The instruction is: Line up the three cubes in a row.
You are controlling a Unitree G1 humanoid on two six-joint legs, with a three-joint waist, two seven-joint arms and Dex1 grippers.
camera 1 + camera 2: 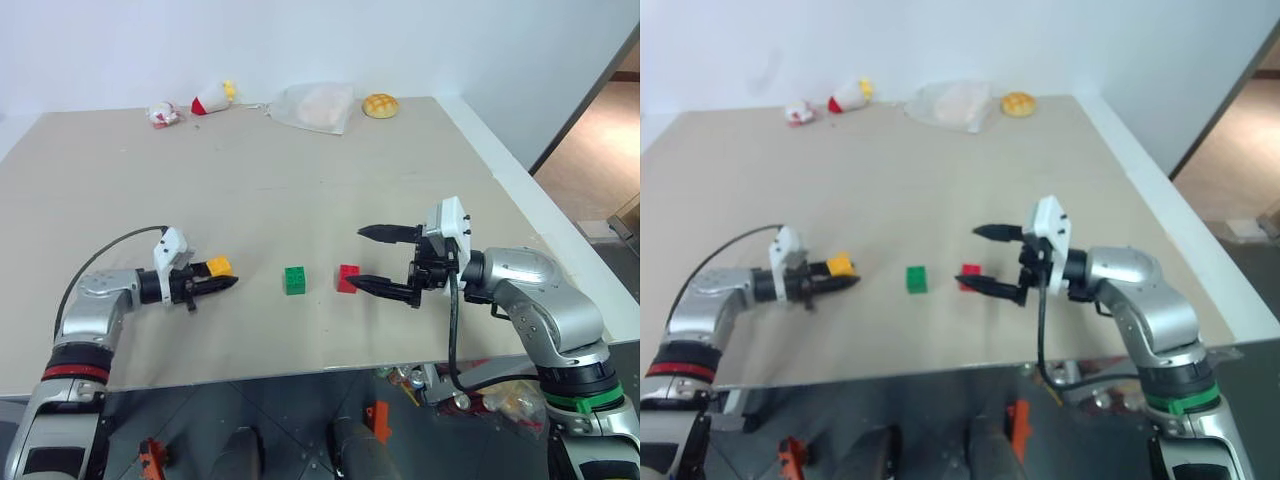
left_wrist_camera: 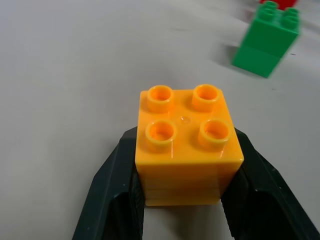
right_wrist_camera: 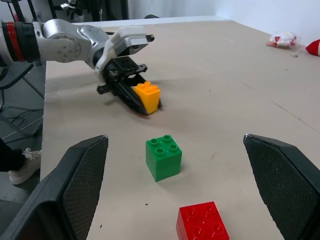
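1. Left gripper [image 1: 222, 285] is pinching the yellow-orange cube [image 1: 219, 266] between its two black fingers, studs up, near the table's [image 1: 300, 180] front left.
2. Cube is possibly lifting slightly off the surface; hard to tell.
3. Green cube [image 1: 295, 279] is sitting on the table between the yellow-orange one and the red cube [image 1: 347, 277], close beside the red.
4. Right gripper [image 1: 372, 259] is hovering with fingers spread wide, lower fingertip just beside the red cube, holding nothing.
5. Bread bun [image 1: 380, 104], plastic bag [image 1: 318, 106] and small toys [image 1: 190, 106] are lying along the far edge.
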